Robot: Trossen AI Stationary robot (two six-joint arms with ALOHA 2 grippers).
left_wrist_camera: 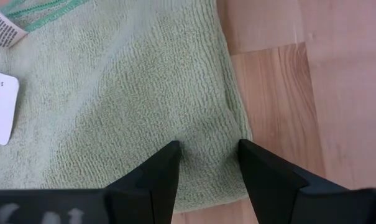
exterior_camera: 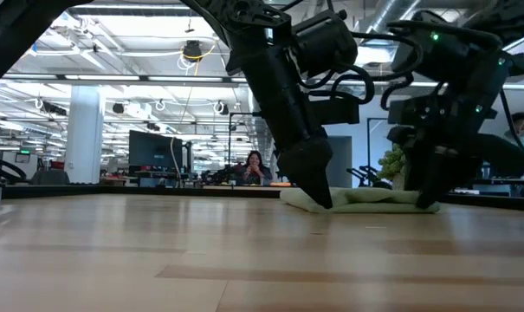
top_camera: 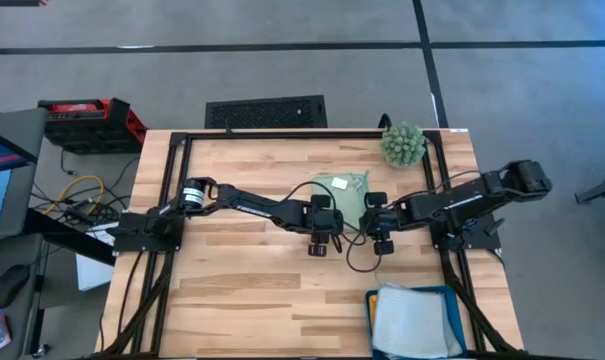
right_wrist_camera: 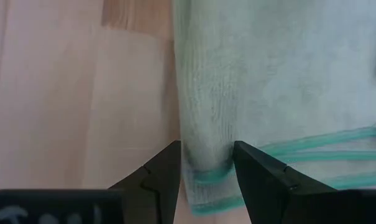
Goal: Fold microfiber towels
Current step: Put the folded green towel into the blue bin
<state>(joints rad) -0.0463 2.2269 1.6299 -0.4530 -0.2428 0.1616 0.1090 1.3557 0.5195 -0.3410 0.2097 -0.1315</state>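
Observation:
A light green microfiber towel lies flat on the wooden table, right of its middle. Its trimmed hem and white tags show in the left wrist view. My left gripper comes in from the table's left, slanting down, and stands open on the towel near one corner. My right gripper comes from the right, also open, with its fingers on either side of the towel's edge beside the teal hem. In the low view both grippers reach down to the towel. My left gripper sets both fingertips down on the towel's top face close to its corner, slanting down from the table's left. Flat cloth lies between the open fingers, on the table. My right gripper's fingertips touch the towel's rounded edge near the teal-hemmed corner, from above. A ridge of cloth stands between the open fingers, and the towel lies on the table.
A spiky green ball plant stands at the far right of the table. A teal tray at the near right holds pale folded towels. Bare wood lies toward the near left. A black frame runs around the table's far and side edges.

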